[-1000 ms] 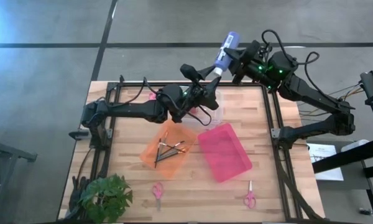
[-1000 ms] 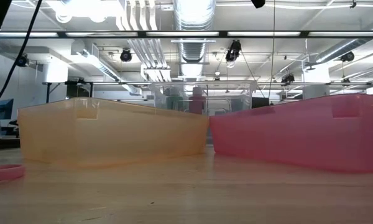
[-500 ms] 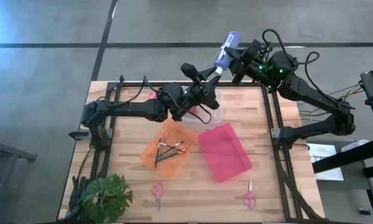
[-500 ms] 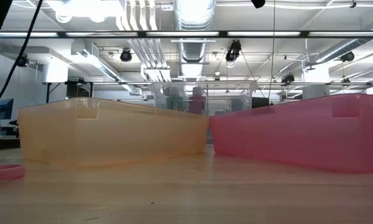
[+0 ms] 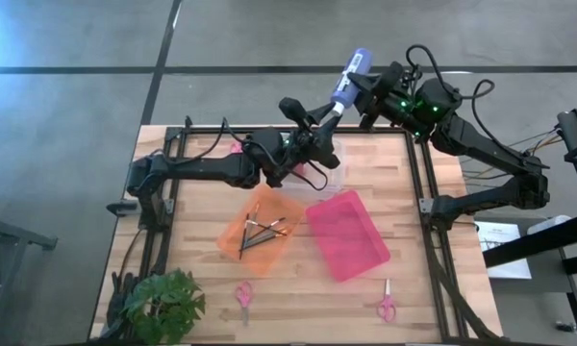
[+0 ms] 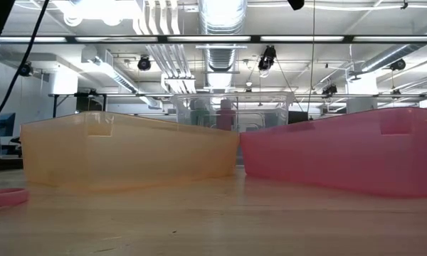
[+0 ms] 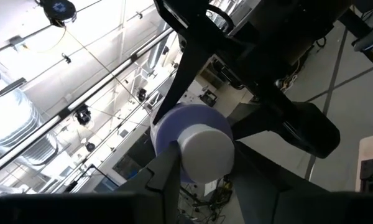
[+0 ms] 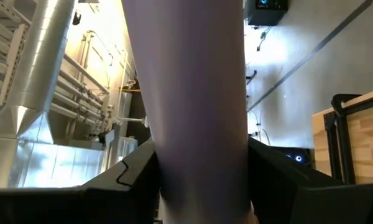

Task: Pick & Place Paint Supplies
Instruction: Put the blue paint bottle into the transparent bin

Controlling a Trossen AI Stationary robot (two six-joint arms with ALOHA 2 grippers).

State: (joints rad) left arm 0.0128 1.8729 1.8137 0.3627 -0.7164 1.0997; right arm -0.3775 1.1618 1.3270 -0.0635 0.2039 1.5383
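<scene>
The blue paint bottle [image 5: 350,79] with a white cap is held in the air over the table's far edge, between both grippers. My right gripper [image 5: 365,93] is shut on its body; my left gripper [image 5: 325,117] is shut on its cap end. In the left wrist view the cap [image 7: 205,152] faces the camera; in the right wrist view the body [image 8: 186,93] fills the middle. Several paintbrushes [image 5: 261,228] lie in the orange bin [image 5: 233,240]. A green bottle [image 6: 199,114] and a pink-red bottle [image 6: 226,114] stand in a clear bin [image 6: 270,107]. My left gripper pinches the bottle's white cap [image 7: 193,163] between its two fingers, coming slanting up from the table's left side, roughly along the bottle. The bottle is clear of the table, tilted, cap end lowest. My right gripper pinches the blue body [image 8: 174,162] between its two fingers [image 8: 133,177], coming from the table's right, across the bottle. The bottle is lifted clear and tilted, with its cap end toward the left gripper.
A pink bin [image 5: 346,234] stands right of the orange bin at the table's middle. Two pink scissors [image 5: 242,293] [image 5: 387,303] lie near the near edge, and a green plant [image 5: 163,303] stands at the near left corner. The clear bin lies under the left arm.
</scene>
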